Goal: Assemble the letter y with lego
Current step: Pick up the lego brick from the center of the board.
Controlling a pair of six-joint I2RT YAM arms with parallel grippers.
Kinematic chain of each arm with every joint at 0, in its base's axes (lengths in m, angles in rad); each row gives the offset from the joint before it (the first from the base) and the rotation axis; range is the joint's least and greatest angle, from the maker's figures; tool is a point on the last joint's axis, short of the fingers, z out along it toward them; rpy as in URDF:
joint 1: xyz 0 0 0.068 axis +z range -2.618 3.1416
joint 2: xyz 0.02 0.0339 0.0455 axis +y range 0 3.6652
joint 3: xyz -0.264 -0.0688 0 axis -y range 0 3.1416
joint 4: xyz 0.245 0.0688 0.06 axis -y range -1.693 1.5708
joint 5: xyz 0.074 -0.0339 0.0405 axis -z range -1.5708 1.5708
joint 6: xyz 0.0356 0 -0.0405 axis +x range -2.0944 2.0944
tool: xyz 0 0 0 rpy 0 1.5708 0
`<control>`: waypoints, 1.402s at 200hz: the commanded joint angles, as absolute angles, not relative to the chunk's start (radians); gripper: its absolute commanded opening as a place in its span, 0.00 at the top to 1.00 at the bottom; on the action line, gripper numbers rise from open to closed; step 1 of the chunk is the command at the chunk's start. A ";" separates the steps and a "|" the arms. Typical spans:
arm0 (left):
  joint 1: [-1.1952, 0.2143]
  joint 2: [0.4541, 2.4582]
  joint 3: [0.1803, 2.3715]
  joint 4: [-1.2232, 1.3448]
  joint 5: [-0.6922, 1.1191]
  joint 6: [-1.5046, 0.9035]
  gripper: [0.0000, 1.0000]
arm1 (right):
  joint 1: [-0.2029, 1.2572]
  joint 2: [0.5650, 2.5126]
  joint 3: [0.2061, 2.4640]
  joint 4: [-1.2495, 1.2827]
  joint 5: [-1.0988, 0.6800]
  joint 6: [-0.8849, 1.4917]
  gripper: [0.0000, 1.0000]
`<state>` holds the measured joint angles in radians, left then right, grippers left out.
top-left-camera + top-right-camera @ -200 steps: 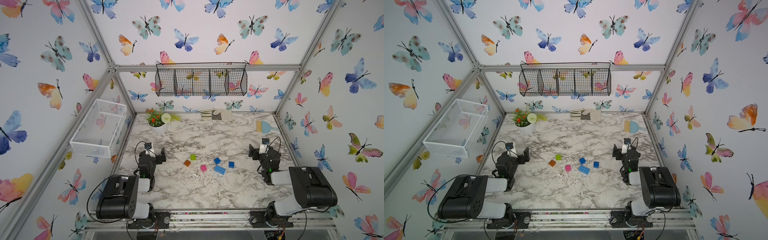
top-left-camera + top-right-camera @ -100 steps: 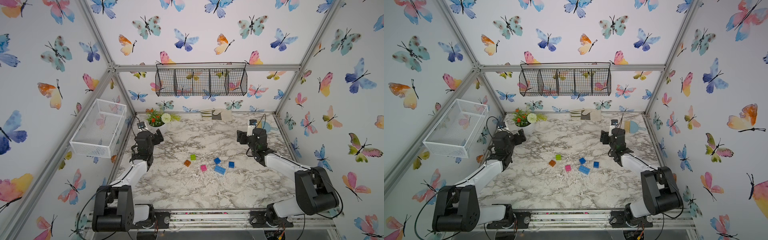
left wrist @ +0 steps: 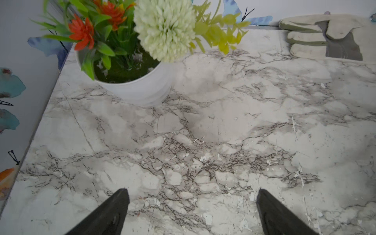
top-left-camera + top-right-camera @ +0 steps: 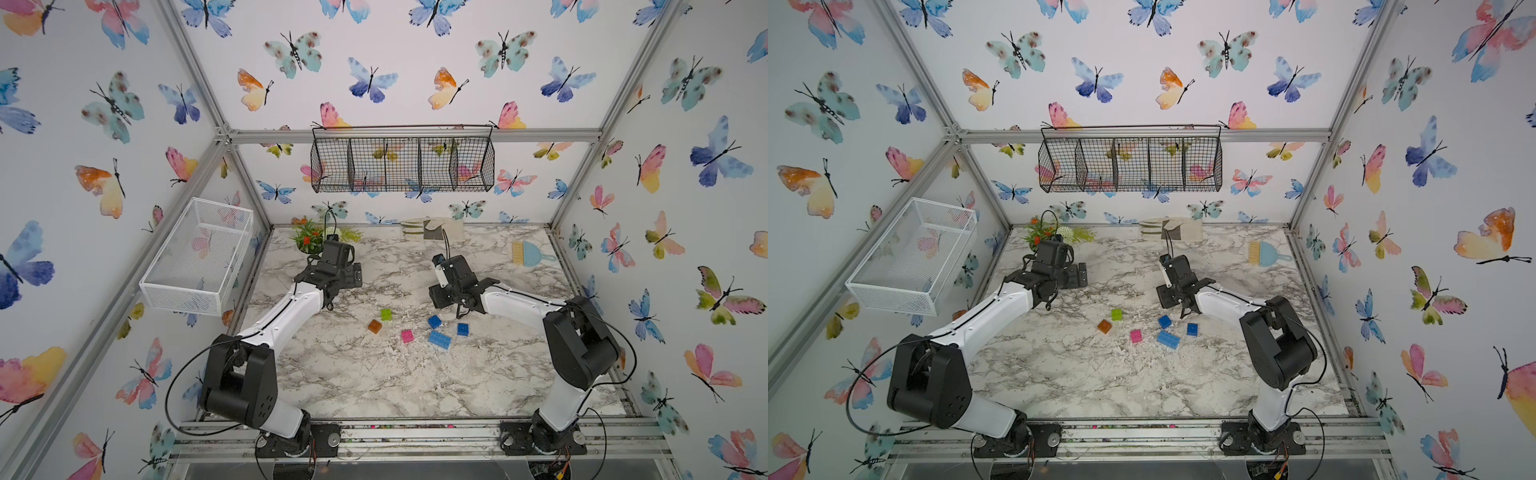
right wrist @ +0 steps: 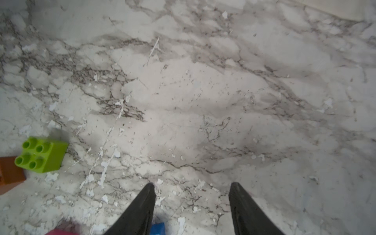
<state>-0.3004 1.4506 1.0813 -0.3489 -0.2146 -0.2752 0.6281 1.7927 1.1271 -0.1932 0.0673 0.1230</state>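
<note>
Marble table inside butterfly-papered walls. We log the left hand with fingers wide, nothing between them, and a flower pot ahead of it. The right hand stands at a narrower gap, empty, above bare table. Six lego bricks lie loose, unjoined: blue square brick just behind the right hand's fingertips, green brick and orange brick off toward the left hand's side.

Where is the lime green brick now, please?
In both top views the lime green brick lies near the middle of the marble table, slightly to the left, right next to the orange brick.
</note>
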 commanded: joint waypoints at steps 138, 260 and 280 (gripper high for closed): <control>-0.236 1.250 1.026 -0.285 -0.110 -0.278 0.02 | 0.714 1.953 1.301 -0.583 0.035 0.105 0.46; -0.227 1.240 1.021 -0.284 -0.120 -0.289 0.01 | 0.715 1.946 1.355 -0.630 0.045 0.106 0.74; -0.226 1.234 1.019 -0.284 -0.117 -0.287 0.02 | 0.717 1.921 1.378 -0.637 0.048 0.087 0.79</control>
<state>-0.2344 1.2682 1.0245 -0.2943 -0.1074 -0.2855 0.7071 1.9419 1.3388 -0.5999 0.0330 0.1005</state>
